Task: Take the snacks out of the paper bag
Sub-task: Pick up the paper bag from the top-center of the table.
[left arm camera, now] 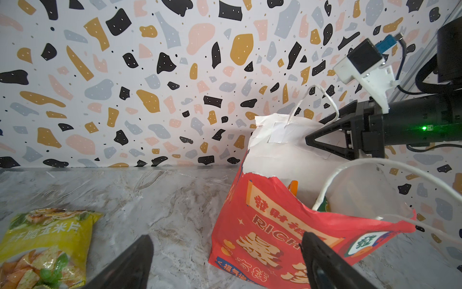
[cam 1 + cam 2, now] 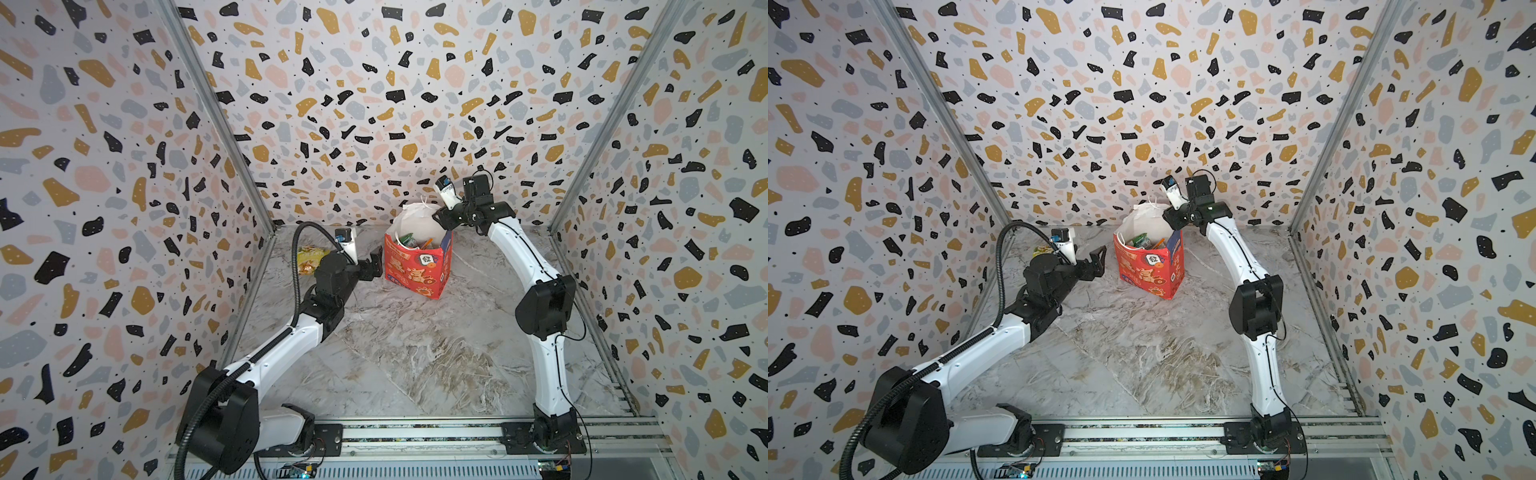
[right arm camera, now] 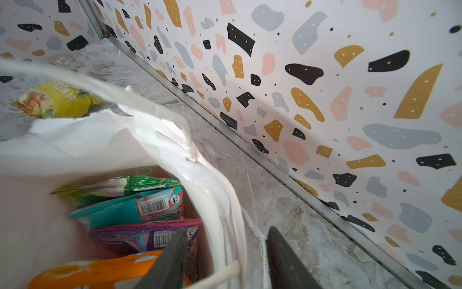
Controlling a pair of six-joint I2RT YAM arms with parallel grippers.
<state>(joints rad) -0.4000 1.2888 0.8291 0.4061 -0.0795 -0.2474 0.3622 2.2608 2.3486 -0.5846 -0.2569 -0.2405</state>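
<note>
The snacks (image 3: 140, 207) are light, slippery packets, mostly inside the soft paper bag (image 2: 415, 274), best pinched by a top edge, I think; my right gripper (image 3: 227, 229) sits half spread over the bag's wall, and my left gripper (image 1: 226, 236) is spread wide.

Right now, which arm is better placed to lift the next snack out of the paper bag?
Probably the left. The left gripper is open and free beside the paper bag, while the right gripper straddles its far wall, one finger inside and one outside, seemingly steadying it.
</note>
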